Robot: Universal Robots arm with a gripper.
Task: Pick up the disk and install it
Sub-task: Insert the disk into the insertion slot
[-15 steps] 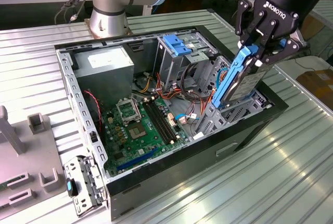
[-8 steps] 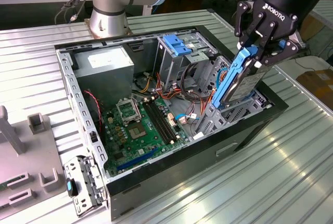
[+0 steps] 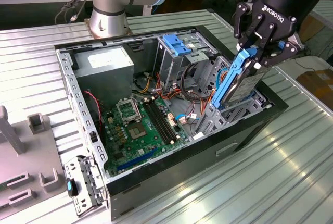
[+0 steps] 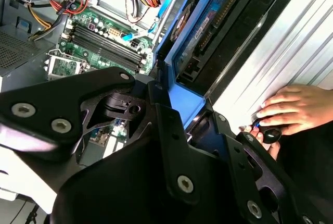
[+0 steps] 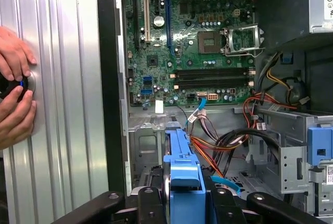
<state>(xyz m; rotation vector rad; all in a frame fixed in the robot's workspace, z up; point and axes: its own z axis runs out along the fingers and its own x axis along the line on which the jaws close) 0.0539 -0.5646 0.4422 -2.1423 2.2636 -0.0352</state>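
The disk (image 3: pixel 243 82), a silver-grey drive in a blue side-rail frame, hangs tilted on edge over the open computer case (image 3: pixel 250 130). Its lower end is down in the drive bay (image 3: pixel 234 112) at the case's end on the exterior view's right. My black gripper (image 3: pixel 258 57) is shut on the upper end of the blue frame. In the first wrist view the frame's blue end (image 5: pixel 182 182) sits between my fingers (image 5: pixel 147 199). The second wrist view shows the disk (image 4: pixel 208 26) running away from my gripper (image 4: pixel 190 120) along the case wall.
Inside the case lie the green motherboard (image 3: pixel 140 125), a grey power-supply box (image 3: pixel 104 67), a drive cage with a blue bracket (image 3: pixel 174 44) and loose cables (image 5: pixel 218 140). A person's hands (image 5: pixel 13 78) rest on the ribbed metal table (image 3: pixel 291 166), holding a small black object.
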